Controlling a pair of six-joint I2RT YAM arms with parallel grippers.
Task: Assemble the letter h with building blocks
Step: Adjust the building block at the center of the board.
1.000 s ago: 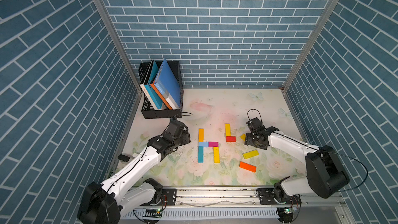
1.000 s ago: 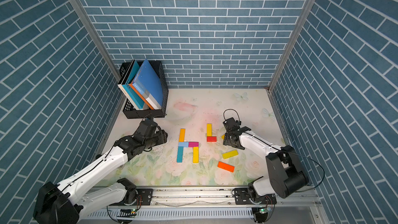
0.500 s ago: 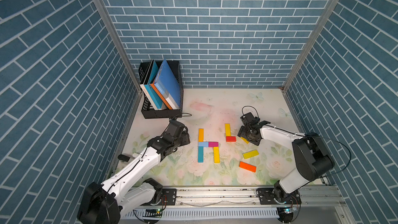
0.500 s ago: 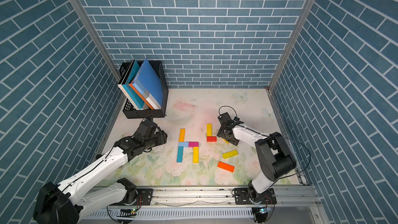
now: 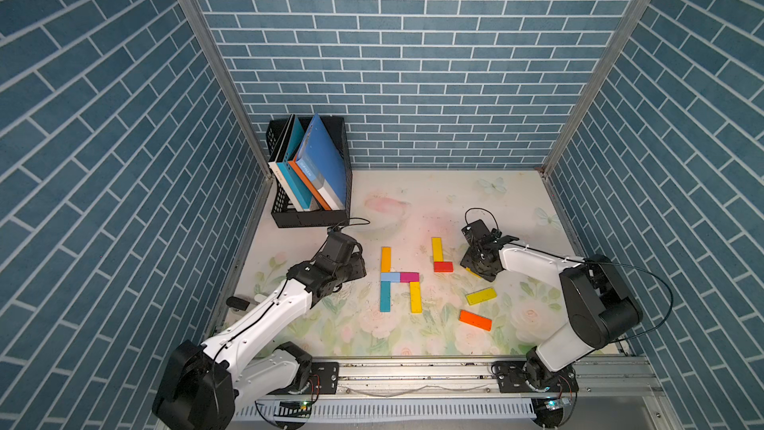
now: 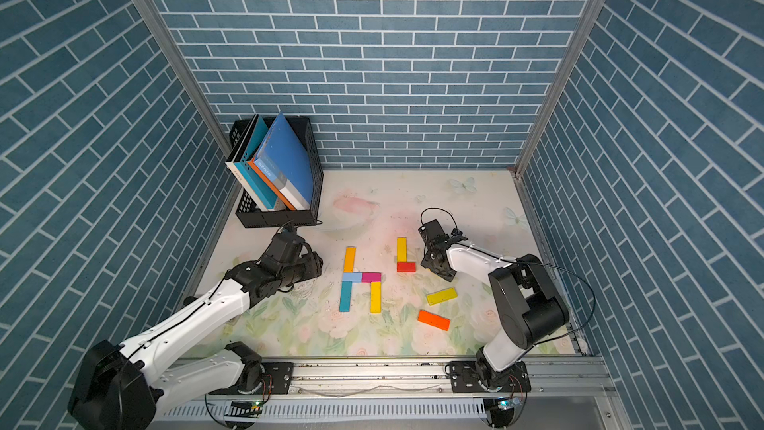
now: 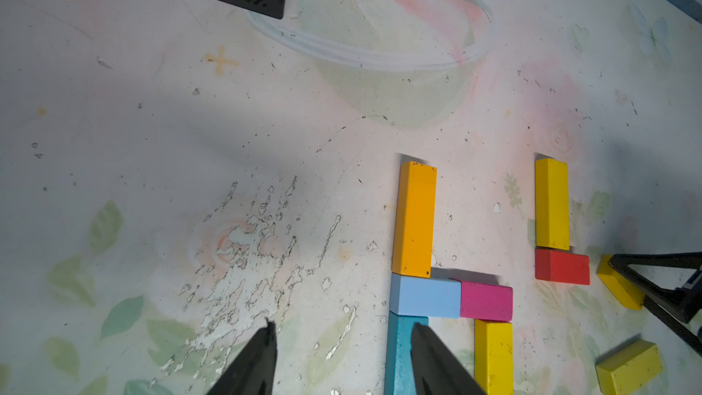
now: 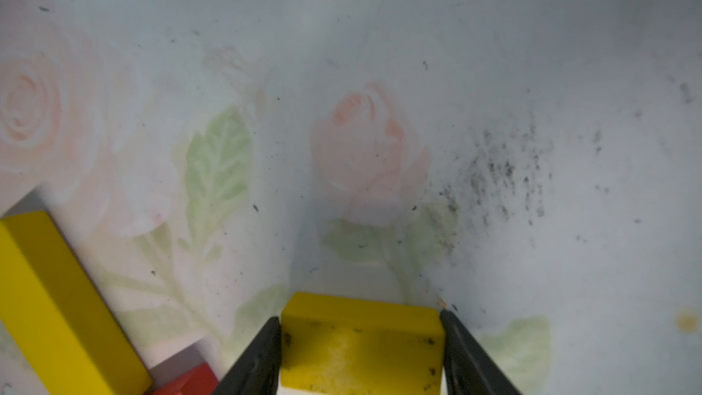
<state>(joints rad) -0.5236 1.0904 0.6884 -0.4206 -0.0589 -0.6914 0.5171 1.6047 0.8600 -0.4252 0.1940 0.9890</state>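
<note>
Building blocks [image 5: 400,279] sit on the flowered tabletop [image 5: 413,204], and near its middle I already read an h: orange block [image 5: 385,259], light blue block [image 5: 390,277] and teal block [image 5: 385,298] as the stem, with magenta block [image 5: 409,277] bridging to a long yellow block [image 5: 415,297] as the leg. My left arm [image 5: 264,320] has not budged; the left fingers [image 7: 254,362] hang part open and empty, just left of the stem. The change is on the right: my right arm [image 5: 533,260] has slid left, and the right fingers [image 8: 258,359], wide a second ago, have narrowed part way around the short yellow block [image 8: 361,336], just right of the red block [image 5: 442,267]. But the grasp is not yet made; whether the piece has left the tabletop I cannot tell. I'd guess it is meant to extend or tidy the letter.
</note>
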